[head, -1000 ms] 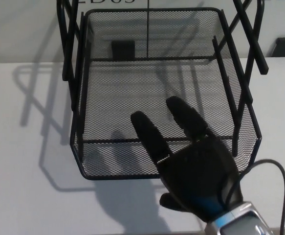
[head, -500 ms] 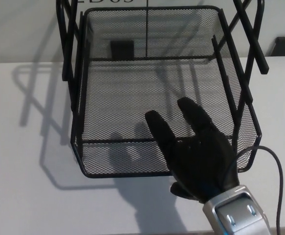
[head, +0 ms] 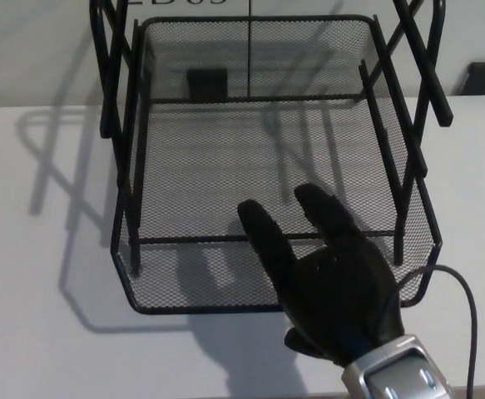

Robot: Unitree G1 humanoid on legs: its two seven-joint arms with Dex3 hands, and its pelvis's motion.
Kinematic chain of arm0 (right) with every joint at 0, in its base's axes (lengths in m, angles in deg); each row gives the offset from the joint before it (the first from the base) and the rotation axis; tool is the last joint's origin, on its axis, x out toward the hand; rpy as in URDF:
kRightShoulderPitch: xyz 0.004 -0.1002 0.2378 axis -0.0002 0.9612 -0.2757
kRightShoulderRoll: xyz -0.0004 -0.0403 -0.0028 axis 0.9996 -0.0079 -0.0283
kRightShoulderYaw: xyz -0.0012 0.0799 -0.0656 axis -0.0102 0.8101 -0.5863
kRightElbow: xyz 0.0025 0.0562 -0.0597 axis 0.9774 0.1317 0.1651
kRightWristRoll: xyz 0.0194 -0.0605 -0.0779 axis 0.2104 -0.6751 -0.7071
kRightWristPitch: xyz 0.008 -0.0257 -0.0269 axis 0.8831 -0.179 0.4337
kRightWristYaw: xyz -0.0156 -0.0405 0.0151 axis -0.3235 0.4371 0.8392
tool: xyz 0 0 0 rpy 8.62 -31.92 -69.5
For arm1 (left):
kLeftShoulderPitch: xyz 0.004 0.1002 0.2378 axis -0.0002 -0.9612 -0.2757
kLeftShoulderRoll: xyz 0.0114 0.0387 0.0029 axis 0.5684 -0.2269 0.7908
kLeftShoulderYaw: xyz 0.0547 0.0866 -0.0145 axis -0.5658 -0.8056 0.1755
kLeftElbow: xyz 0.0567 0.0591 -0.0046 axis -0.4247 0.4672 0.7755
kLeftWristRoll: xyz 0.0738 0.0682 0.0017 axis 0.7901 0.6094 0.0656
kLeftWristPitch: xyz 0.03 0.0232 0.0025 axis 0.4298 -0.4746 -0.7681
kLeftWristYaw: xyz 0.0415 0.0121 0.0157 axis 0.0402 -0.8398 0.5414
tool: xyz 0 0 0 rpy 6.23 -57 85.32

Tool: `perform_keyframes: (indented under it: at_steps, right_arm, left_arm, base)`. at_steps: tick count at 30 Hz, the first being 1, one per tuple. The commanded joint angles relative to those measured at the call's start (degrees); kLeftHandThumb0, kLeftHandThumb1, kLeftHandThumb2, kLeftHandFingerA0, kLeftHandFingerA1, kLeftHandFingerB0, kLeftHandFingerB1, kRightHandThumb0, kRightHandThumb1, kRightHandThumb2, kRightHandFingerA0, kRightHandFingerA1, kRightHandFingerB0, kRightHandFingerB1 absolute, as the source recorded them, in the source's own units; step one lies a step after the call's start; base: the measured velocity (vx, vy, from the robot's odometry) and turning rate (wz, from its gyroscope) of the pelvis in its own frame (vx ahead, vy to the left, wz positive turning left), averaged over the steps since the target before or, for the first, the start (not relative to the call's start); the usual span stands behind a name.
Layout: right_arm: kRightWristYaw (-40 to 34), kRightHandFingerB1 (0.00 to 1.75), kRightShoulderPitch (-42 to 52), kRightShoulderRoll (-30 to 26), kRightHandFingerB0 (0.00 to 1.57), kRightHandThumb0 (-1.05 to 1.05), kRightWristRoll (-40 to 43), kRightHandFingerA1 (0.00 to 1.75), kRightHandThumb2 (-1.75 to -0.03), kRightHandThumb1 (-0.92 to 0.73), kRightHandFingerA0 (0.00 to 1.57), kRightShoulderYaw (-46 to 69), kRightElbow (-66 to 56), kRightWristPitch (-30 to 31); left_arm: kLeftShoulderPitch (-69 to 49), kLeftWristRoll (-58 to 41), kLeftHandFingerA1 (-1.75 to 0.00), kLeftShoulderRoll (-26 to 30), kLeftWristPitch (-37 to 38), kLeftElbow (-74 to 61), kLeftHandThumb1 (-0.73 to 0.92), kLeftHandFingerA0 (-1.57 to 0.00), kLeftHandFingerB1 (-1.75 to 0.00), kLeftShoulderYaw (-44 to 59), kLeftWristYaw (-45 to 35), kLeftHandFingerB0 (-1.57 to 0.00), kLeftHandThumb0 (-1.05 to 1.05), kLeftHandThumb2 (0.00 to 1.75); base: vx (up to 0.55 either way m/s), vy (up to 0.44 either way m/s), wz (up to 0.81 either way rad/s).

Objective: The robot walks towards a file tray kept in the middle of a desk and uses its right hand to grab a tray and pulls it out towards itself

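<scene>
Right hand [head: 334,283] over the front rim of the wire tray [head: 225,306].

Head view: the black mesh tray still sits in its frame [head: 113,91] on the white desk [head: 42,274]. Two fingers [head: 263,237] are laid apart across the front wall, reaching inside; whether the rim is actually gripped cannot be told.

tray [head: 184,150]: black wire mesh | desk [head: 42,274]: white | right hand [head: 329,278]: black, silver wrist cuff [head: 396,374]
</scene>
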Motion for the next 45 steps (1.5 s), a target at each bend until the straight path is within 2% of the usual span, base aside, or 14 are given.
perform_keyframes:
  at_steps: [1,3,11,12,13,22,36,37,40,41,42,43,44,45]
  right_arm:
    - [0.59,0.1,2.65,-0.61,0.09,-0.72,2.58,0.24,-0.85,-0.43,0.04,-0.61,-1.21,0.16]
    - [0.7,0.2,3.6,-0.83,0.0,-0.67,2.27,0.28,-0.85,-0.38,0.0,-0.97,-1.23,0.21]
    - [1.72,0.21,7.88,-2.18,0.0,-0.71,2.22,0.29,-0.86,-0.41,0.02,-1.98,-3.12,0.16]
    - [2.27,0.17,8.78,-2.16,0.11,-0.75,2.94,0.21,-0.85,-0.44,0.01,-1.97,-3.63,0.21]
    - [2.58,0.2,9.32,-2.33,0.0,-0.72,2.78,0.23,-0.86,-0.43,0.01,-2.07,-3.93,0.17]
    - [-0.75,0.24,15.74,-4.63,0.04,-0.7,3.93,0.26,-0.86,-0.41,0.01,-4.38,-7.65,-1.11]
    - [-2.11,0.1,22.61,-8.52,0.1,-0.78,2.71,0.19,-0.88,-0.47,0.04,-8.73,-18.93,-4.07]
    - [-1.37,0.26,22.7,-8.7,0.0,-0.85,3.11,0.32,-0.68,-0.55,0.0,-8.92,-21.01,-4.92]
    - [0.46,0.27,22.82,-9.35,0.0,-0.82,4.86,0.35,-0.57,-0.57,0.0,-9.09,-25.2,-6.94]
    - [1.07,0.14,23.11,-9.64,0.07,-0.74,5.63,0.24,-0.87,-0.42,0.03,-9.3,-26.69,-7.62]
    - [2.05,0.15,23.34,-10.16,0.02,-0.73,7.19,0.25,-0.88,-0.4,0.01,-9.64,-28.51,-8.3]
    - [4.33,0.11,23.58,-10.71,0.0,-0.77,8.94,0.21,-0.89,-0.43,0.01,-10.06,-30.82,-8.91]
    - [6.3,0.09,24.14,-10.96,0.02,-0.79,10.89,0.22,-0.89,-0.45,0.03,-10.73,-33.1,-9.14]
    - [7.22,0.09,24.42,-11.33,0.09,-0.8,11.97,0.23,-0.9,-0.47,0.07,-11.2,-34.56,-9.45]
  left_arm:
    - [0.1,0.95,-0.6,1.04,0.88,0.08,0.49,-0.33,-0.49,-0.08,-0.46,-0.08,-0.26,0.93]
    - [0.58,0.97,-0.6,0.93,1.31,0.93,0.49,-0.33,-0.49,-0.12,-0.38,-0.08,-0.26,0.93]
    - [0.14,0.5,-0.61,0.93,0.42,-0.17,0.48,-0.34,-0.49,0.18,-0.99,-0.08,-0.26,0.93]
    - [0.31,0.81,-0.61,1.0,0.55,0.03,0.48,-0.34,-0.49,-0.05,-1.0,-0.08,-0.26,0.93]
    - [0.47,0.83,-0.61,0.94,0.66,0.29,0.48,-0.35,-0.49,-0.05,-0.92,-0.08,-0.26,0.93]
    - [1.04,0.58,-0.61,0.87,1.8,1.83,0.48,-0.35,-0.49,-0.11,-1.01,-0.09,-0.25,0.93]
    - [0.46,0.9,-0.63,1.38,1.94,0.52,0.48,-0.38,-0.5,-0.03,-1.18,-0.1,-0.25,0.92]
    - [0.83,1.28,-0.63,1.29,2.18,1.2,0.48,-0.38,-0.5,-0.29,-0.89,-0.1,-0.25,0.92]
    - [1.25,1.73,-0.62,1.17,2.08,1.73,0.48,-0.38,-0.5,-0.57,-0.57,-0.1,-0.25,0.92]
    - [1.27,1.28,-0.62,1.3,2.81,2.2,0.48,-0.37,-0.5,-0.47,-0.88,-0.1,-0.27,0.93]
    - [1.06,0.67,-0.62,1.52,3.3,2.14,0.48,-0.35,-0.5,-0.22,-1.34,-0.1,-0.28,0.93]
    - [0.67,0.1,-0.55,1.86,3.18,1.41,0.68,-0.4,-0.4,0.07,-2.01,-0.19,-0.32,0.59]
    - [-0.13,-0.56,-0.62,2.15,2.08,-0.58,0.48,-0.34,-0.5,0.54,-2.77,-0.1,-0.27,0.93]
    - [-0.29,-0.37,-0.62,2.18,1.61,-1.12,0.48,-0.35,-0.5,0.55,-2.71,-0.1,-0.26,0.93]
  base:
    - [0.0,0.0,0.0]
    - [0.0,0.0,0.0]
    - [0.0,0.0,0.0]
    - [0.0,0.0,0.0]
    - [0.0,0.0,0.0]
    - [0.0,0.0,0.0]
    - [0.0,0.0,0.0]
    - [0.0,0.0,0.0]
    - [0.0,0.0,0.0]
    - [0.0,0.0,0.0]
    - [0.0,0.0,0.0]
    - [0.0,0.0,0.0]
    - [0.0,0.0,0.0]
    - [0.0,0.0,0.0]
